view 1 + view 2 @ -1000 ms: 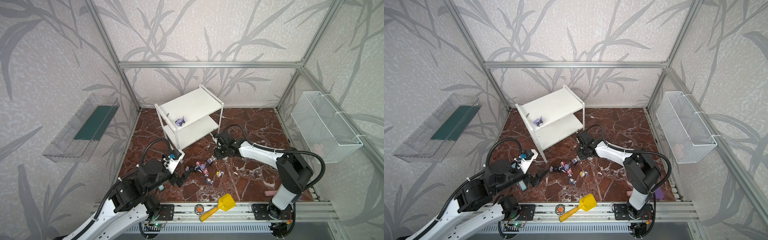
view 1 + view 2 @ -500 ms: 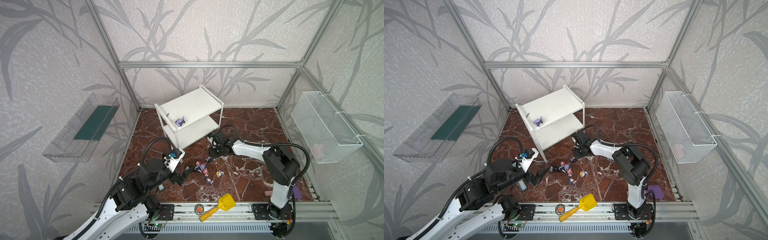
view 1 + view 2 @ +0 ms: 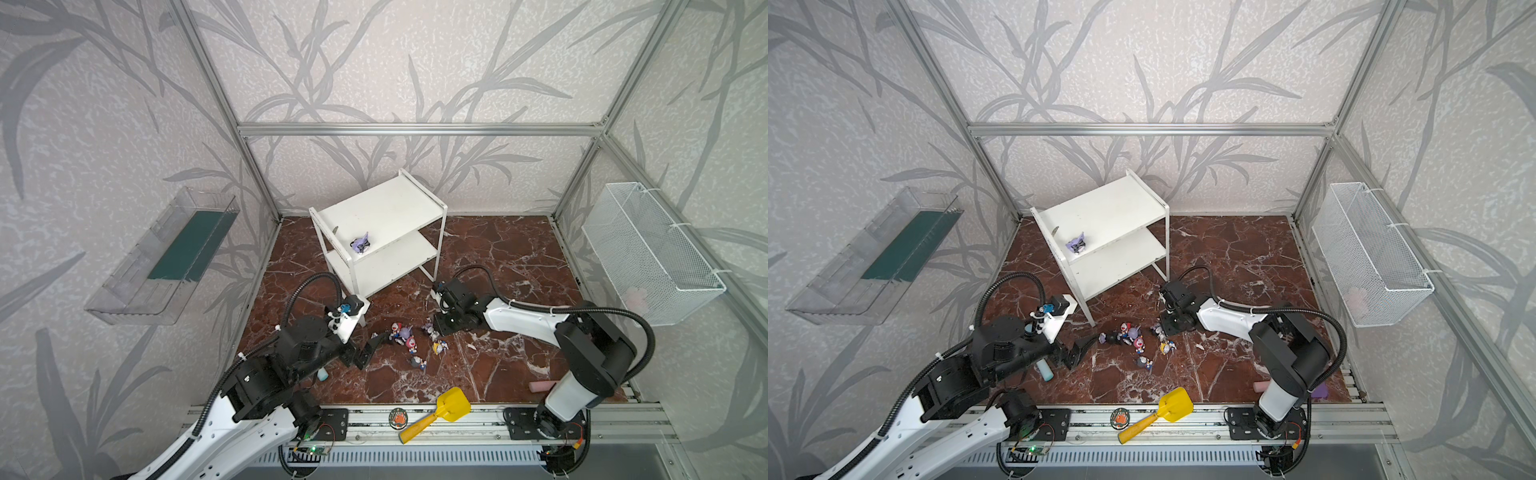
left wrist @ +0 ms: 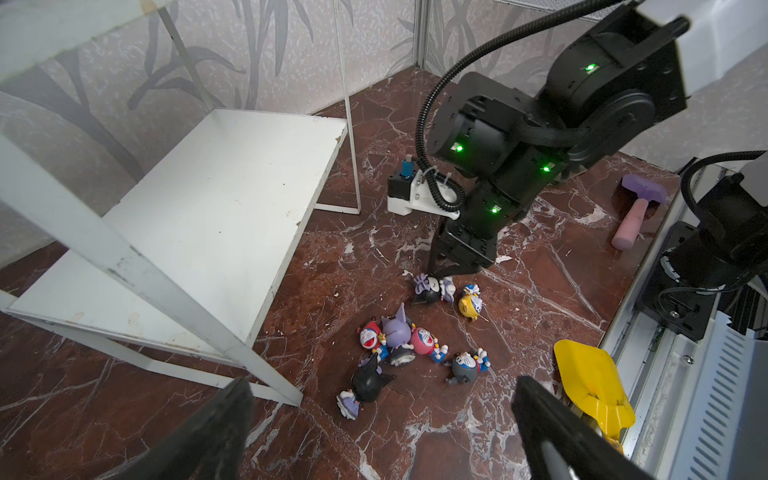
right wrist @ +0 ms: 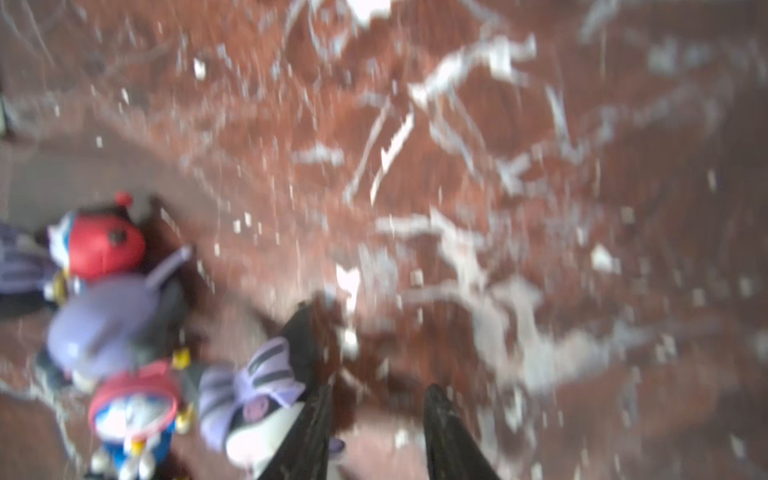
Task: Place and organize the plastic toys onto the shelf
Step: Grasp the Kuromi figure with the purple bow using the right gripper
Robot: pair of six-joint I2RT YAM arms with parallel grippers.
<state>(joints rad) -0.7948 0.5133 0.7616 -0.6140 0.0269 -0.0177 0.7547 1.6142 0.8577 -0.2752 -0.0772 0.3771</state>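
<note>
Targeting bow toy [image 5: 249, 386]: R hand [image 5: 378, 390] part-open, empty.
Risk: toy sits outside jaws, so closing could shove it away. L hand [image 4: 380, 384] wide open.

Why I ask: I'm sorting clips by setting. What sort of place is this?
Probably a robot test cell, not a home: an aluminium frame holds wallpapered panels, the left arm and right arm mount on a front rail, and the shelf and plastic toys look like staged props.
</note>
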